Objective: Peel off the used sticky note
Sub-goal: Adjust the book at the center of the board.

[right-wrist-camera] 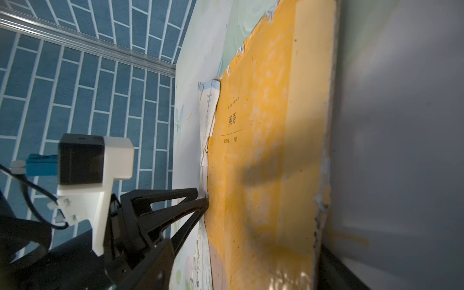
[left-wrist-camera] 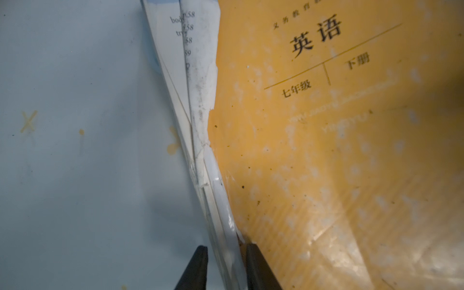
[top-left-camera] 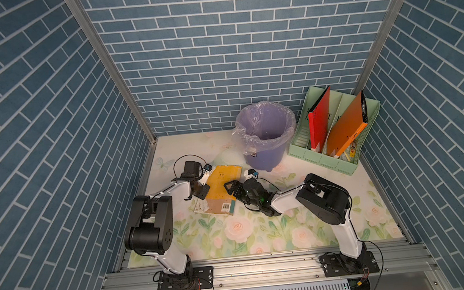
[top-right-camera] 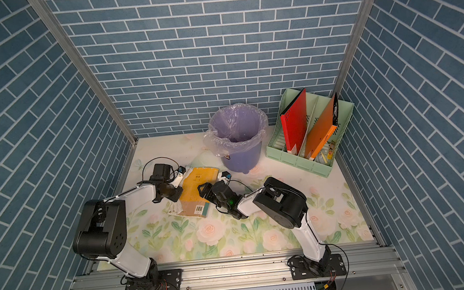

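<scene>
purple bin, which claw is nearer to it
Right. The right claw is over the book on the side toward the purple bin; the left claw is at the book's opposite edge.

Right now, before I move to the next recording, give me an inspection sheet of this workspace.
Surface: floral table mat, with yellowish marks near the book.
Job's things: worn orange book lies flat, its cover torn along the page edge; sticky note not made out for sure.
Clutter: purple bin with a plastic liner; green file rack holding a red folder and an orange folder.
Hands: left hand straddles the book's torn page edge, pinch cannot be told; right hand open over the book, holding nothing.
Cables: black cable loops at the left wrist.
Surroundings: blue brick-pattern walls; aluminium rail in front.
</scene>
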Robot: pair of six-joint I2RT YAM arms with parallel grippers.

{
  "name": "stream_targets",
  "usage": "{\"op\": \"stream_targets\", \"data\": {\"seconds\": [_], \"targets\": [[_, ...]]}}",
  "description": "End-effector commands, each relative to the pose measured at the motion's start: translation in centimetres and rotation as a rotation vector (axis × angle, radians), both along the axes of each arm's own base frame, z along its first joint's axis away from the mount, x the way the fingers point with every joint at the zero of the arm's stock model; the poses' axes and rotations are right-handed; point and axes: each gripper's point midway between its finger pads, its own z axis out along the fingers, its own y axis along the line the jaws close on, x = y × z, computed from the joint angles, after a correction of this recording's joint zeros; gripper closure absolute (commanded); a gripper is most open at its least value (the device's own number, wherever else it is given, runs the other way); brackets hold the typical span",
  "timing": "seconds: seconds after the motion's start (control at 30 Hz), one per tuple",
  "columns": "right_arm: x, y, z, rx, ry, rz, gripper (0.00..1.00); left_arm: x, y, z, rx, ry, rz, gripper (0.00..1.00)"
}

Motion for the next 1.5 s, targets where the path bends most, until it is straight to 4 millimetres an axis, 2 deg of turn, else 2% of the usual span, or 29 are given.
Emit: {"op": "stream_targets", "data": {"seconds": [0.0, 0.03, 0.1, 0.17, 0.2, 0.23, 0.3, 0.33, 0.37, 0.47, 0.53, 0.63, 0.73, 0.83, 1.07, 1.13, 1.2, 1.27, 1.33, 1.4, 1.47], "targets": [[-1.2, 3.1, 5.1, 0.263, -0.053, 0.085, 0.19, -3.2, -0.1, -3.4, 0.0, 0.14, -0.032, 0.69], [-1.5, 3.9, 7.1, 0.329, -0.086, 0.116, 0.19, -3.4, -0.1, -3.6, 0.002, 0.147, -0.037, 0.7], [-2.2, 4.9, 9.5, 0.382, -0.132, 0.162, 0.23, -3.5, 0.0, -3.6, 0.003, 0.149, -0.039, 0.7], [-2.7, 5.3, 10.3, 0.374, -0.154, 0.182, 0.31, -3.5, 0.0, -3.4, 0.002, 0.144, -0.037, 0.7], [-2.8, 5.2, 10.1, 0.351, -0.161, 0.18, 0.39, -3.4, 0.1, -3.2, -0.002, 0.14, -0.035, 0.7], [-2.9, 5.0, 10.1, 0.335, -0.168, 0.177, 0.49, -3.3, 0.1, -2.8, -0.005, 0.132, -0.033, 0.7], [-2.9, 4.3, 9.6, 0.289, -0.167, 0.158, 0.83, -3.0, 0.2, -1.8, -0.02, 0.113, -0.027, 0.7], [-2.8, 3.9, 9.1, 0.258, -0.164, 0.146, 0.96, -2.8, 0.2, -1.1, -0.029, 0.099, -0.025, 0.7], [-2.8, 3.6, 9.2, 0.231, -0.174, 0.138, 1.0, -2.7, 0.2, -0.5, -0.037, 0.09, -0.023, 0.69], [-3.0, 3.1, 9.1, 0.102, -0.213, 0.151, 1.0, -2.3, 0.5, 2.1, -0.056, 0.045, -0.019, 0.68], [-3.2, 3.1, 9.8, -0.016, -0.255, 0.181, 1.0, -2.1, 1.3, 4.2, -0.062, 0.01, -0.005, 0.67], [-4.5, 2.5, 10.2, -0.339, -0.327, 0.264, 1.0, -1.3, 3.3, 8.0, -0.102, -0.051, 0.045, 0.64], [-6.3, -0.2, 10.5, -0.644, -0.354, 0.335, 1.0, -0.9, 5.4, 10.9, -0.134, -0.092, 0.089, 0.61], [-8.5, -4.7, 11.2, -0.808, -0.338, 0.366, 1.0, -1.0, 6.7, 12.7, -0.145, -0.128, 0.112, 0.6], [-10.7, -17.7, 16.2, -1.106, -0.297, 0.261, 1.0, -1.6, 6.8, 13.2, -0.169, -0.134, 0.12, 0.59], [-11.1, -20.0, 16.3, -1.207, -0.28, 0.254, 1.0, -1.5, 6.6, 13.5, -0.182, -0.142, 0.124, 0.59], [-11.1, -21.3, 15.4, -1.334, -0.274, 0.258, 1.0, -1.5, 6.5, 13.9, -0.193, -0.148, 0.125, 0.59], [-11.0, -20.7, 13.3, -1.435, -0.273, 0.306, 1.0, -1.4, 6.6, 14.2, -0.191, -0.152, 0.129, 0.59], [-10.9, -18.6, 11.0, -1.471, -0.283, 0.354, 1.0, -1.5, 6.7, 14.4, -0.181, -0.154, 0.132, 0.59], [-10.7, -15.7, 9.0, -1.464, -0.3, 0.403, 1.0, -1.7, 6.9, 14.5, -0.167, -0.155, 0.133, 0.58], [-10.7, -11.6, 7.6, -1.391, -0.325, 0.446, 1.0, -1.8, 7.1, 14.6, -0.153, -0.158, 0.133, 0.58]]}}
